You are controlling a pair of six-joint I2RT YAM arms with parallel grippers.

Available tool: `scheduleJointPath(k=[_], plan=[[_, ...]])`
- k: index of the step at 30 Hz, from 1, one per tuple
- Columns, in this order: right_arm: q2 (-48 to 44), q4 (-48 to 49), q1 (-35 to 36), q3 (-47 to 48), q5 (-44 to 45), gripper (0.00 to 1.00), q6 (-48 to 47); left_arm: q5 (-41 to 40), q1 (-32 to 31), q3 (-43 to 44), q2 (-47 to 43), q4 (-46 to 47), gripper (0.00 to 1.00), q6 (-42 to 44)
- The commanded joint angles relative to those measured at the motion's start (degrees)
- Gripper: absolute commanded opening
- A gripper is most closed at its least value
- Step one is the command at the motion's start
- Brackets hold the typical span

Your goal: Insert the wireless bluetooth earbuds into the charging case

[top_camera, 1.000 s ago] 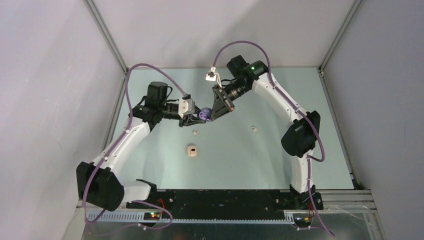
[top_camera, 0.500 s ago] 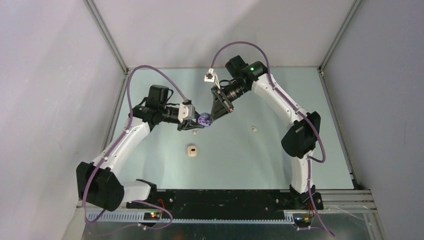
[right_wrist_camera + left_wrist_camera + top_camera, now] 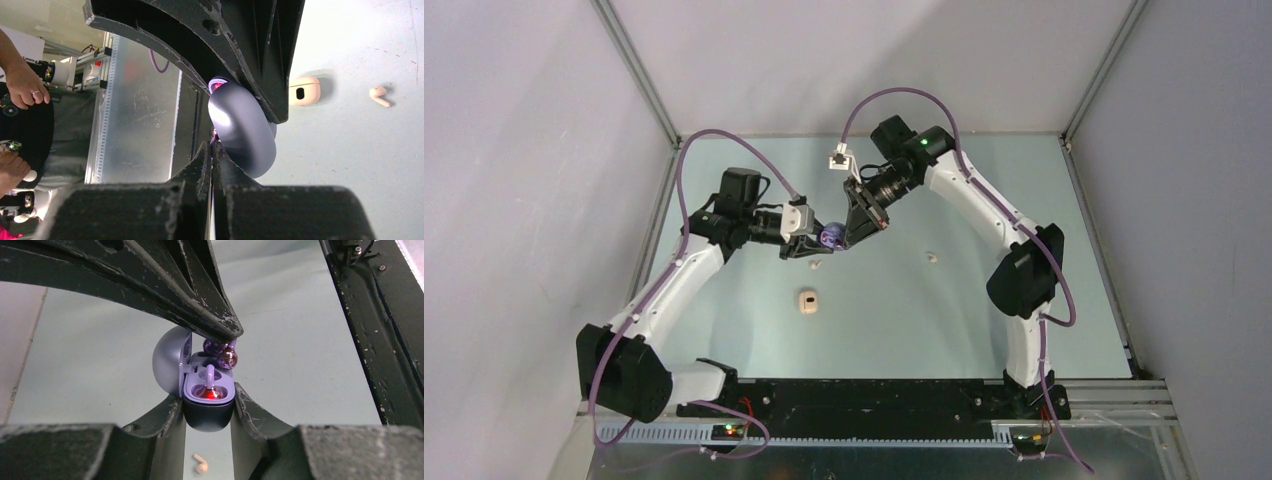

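The charging case [image 3: 197,385] is lilac inside, with a dark navy shell and a red glow. The shiny earbud [image 3: 226,357] is metallic purple. The loose earbud [image 3: 200,465] and second case [image 3: 304,90] are cream. The table [image 3: 300,340] is pale teal.

The open case [image 3: 208,416] sits in the left gripper [image 3: 207,399]; one earbud [image 3: 209,384] lies in it; a second earbud [image 3: 226,357] hangs just over it, in the right gripper [image 3: 212,146].

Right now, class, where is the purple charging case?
In the top view the purple charging case is left of centre, lid open, clamped in the left pincer, with the right pincer holding a purple earbud over it.
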Motion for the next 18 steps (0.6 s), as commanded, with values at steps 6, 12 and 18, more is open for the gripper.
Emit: scheduleJointPath(k=[6, 12, 18], plan=[[-1.90, 4.70, -0.24, -0.12, 2.78, 0.00, 1.52, 3.65, -0.98, 1.43, -2.85, 0.39, 0.00, 2.51], [-1.85, 6.16, -0.80, 0.31, 4.44, 0.00, 2.87, 3.25, -1.22, 2.42, -2.64, -3.61, 0.00, 6.20], [-2.02, 6.13, -0.01, -0.15, 5.57, 0.00, 2.82, 3.14, -1.53, 2.56, -2.76, -4.04, 0.00, 6.27]])
